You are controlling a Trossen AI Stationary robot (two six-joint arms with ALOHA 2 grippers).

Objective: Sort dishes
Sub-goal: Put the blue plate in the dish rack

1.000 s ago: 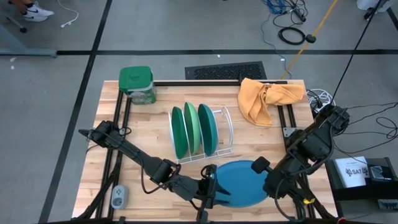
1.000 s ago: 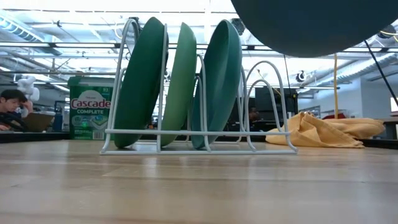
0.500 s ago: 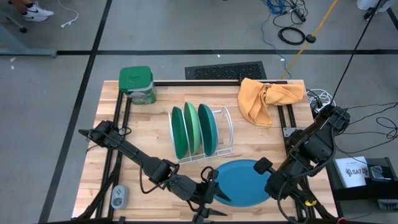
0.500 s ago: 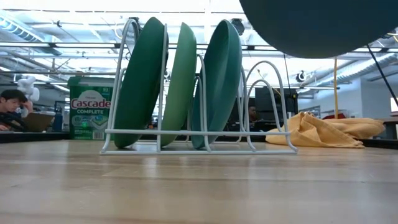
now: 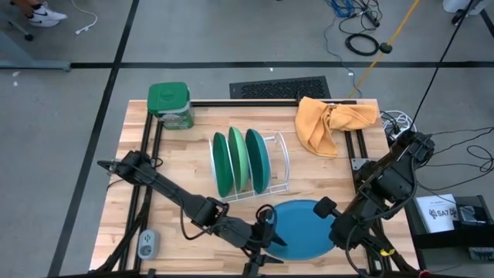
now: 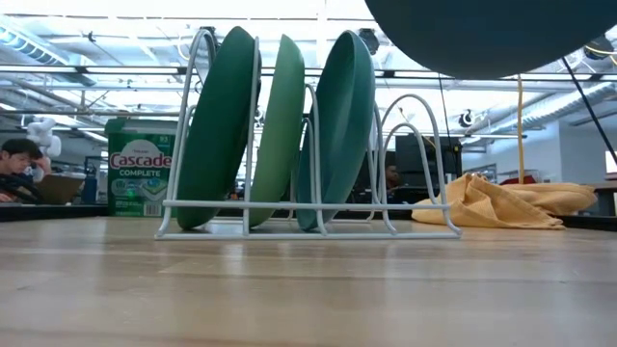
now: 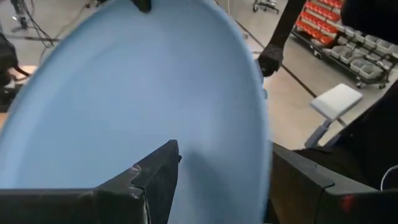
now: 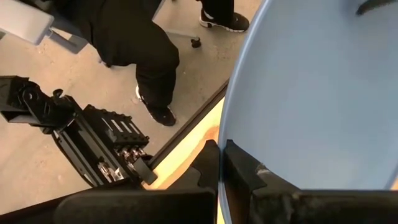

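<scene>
The blue plate [image 5: 301,228] hangs over the table's near edge between both grippers; its underside shows at the top of the low view [image 6: 482,39]. My right gripper [image 5: 330,216] is shut on its right rim. My left gripper [image 5: 270,230] is open at its left rim: in the left wrist view [image 7: 224,180] one finger [image 7: 155,180] lies over the plate's face [image 7: 155,93] and the other [image 7: 305,186] is past the rim. The dark green plate [image 5: 221,166], mint plate [image 5: 238,158] and teal plate [image 5: 258,158] stand on edge in the white wire rack [image 5: 282,166]. My left gripper's open fingers stand on either side of the plate's left rim [image 7: 266,143]; I cannot tell whether they touch it. My right gripper pinches the plate's right rim [image 8: 225,134] between its two fingers, coming steeply down from the table's right. The plate is lifted clear of the table, face up and slightly tilted.
A green-lidded container [image 5: 170,104] stands at the far left corner and an orange cloth [image 5: 332,123] lies at the far right. A small grey device [image 5: 147,243] lies near the front left. A person's legs [image 8: 149,56] show beyond the table's edge.
My left gripper has turned somewhat at the plate's left rim and edged toward the plate. The blue plate has stayed clear of the table and shifted only a little, ending slightly higher in the low view.
</scene>
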